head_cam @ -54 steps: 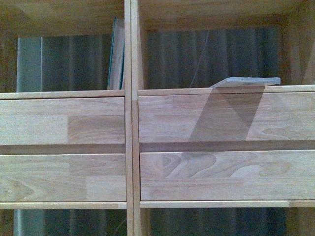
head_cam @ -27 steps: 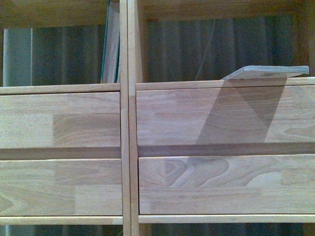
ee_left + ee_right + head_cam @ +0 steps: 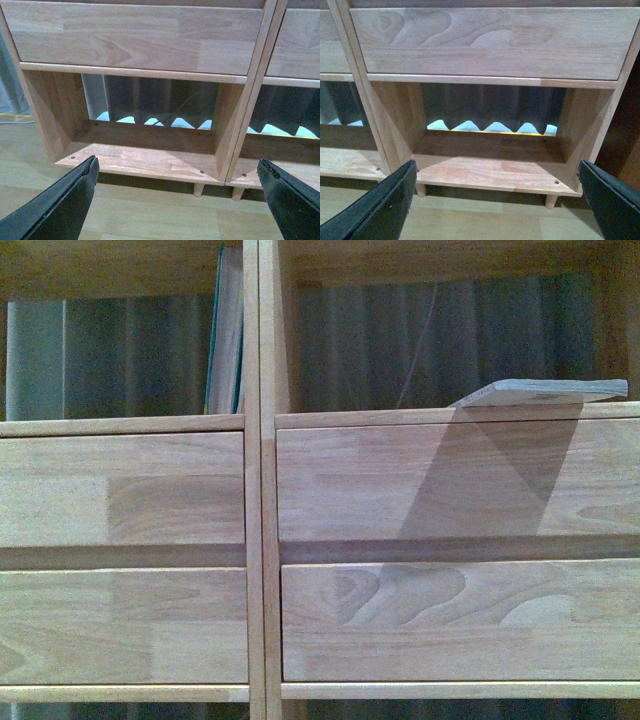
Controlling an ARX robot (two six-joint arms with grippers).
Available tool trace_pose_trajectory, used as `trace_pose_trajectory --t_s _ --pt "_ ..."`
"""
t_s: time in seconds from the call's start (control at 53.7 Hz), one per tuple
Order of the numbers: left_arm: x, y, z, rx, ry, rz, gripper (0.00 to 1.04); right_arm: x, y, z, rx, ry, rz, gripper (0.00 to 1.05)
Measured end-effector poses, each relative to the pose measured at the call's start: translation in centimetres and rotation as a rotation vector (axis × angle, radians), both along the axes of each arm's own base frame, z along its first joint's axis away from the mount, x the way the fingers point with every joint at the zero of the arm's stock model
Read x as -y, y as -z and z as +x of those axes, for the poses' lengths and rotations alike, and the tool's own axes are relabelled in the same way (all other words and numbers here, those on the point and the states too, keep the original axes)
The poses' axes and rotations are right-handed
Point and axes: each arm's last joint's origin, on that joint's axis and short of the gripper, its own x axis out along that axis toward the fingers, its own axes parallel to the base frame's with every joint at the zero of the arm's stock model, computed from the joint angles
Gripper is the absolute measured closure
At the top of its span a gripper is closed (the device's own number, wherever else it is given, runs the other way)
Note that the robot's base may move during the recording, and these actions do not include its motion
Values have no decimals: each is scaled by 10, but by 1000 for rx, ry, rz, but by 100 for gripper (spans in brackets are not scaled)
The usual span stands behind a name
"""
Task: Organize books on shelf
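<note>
The light-wood shelf fills the front view, with four plain drawer fronts under two open compartments. A teal-covered book stands upright in the upper left compartment, against the middle divider. A thin pale book lies flat in the upper right compartment, its edge jutting past the front. Neither arm shows in the front view. My left gripper is open and empty, low before the shelf's bottom left compartment. My right gripper is open and empty, facing the bottom right compartment.
Short peg legs hold the shelf off a light wooden floor. A grey pleated curtain hangs behind the open compartments. A dark surface borders the shelf's right side.
The front view has shifted a little: over the last second the shelf slid slightly down in the picture. The books stay where they were.
</note>
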Motion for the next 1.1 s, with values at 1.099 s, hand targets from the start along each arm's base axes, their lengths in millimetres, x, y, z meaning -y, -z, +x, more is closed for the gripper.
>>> trace_pose_trajectory --t_s 1.099 --pt "0 0 0 0 0 0 7 -26 -137 157 -61 -401 652 7"
